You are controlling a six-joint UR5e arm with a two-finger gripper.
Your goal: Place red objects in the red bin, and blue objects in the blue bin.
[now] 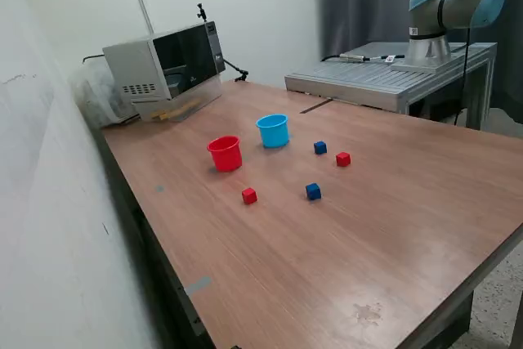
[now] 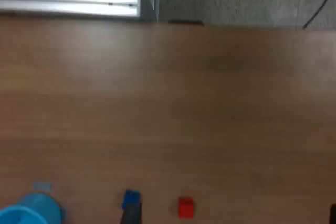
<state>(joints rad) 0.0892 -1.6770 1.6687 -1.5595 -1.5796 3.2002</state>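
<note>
In the exterior view, the red bin (image 1: 225, 153) and the light-blue bin (image 1: 273, 130) stand upright side by side on the wooden table (image 1: 392, 234). One dark-blue cube (image 1: 320, 147) and one red cube (image 1: 343, 158) lie to the exterior view's right of the blue bin. Another red cube (image 1: 249, 195) and another blue cube (image 1: 313, 191) lie nearer the front. The wrist view shows the blue bin (image 2: 29, 211), a blue cube (image 2: 131, 198) and a red cube (image 2: 185, 206) from high above. The gripper (image 2: 232, 216) shows only as dark fingertips (image 2: 131, 215), set wide apart with nothing between them.
A grey microwave-like box (image 1: 163, 63) sits at the table's back corner by the wall. A ribbed metal platform (image 1: 384, 79) carries the arm's base (image 1: 458, 6) at the exterior view's far right. The table's edge runs along the front.
</note>
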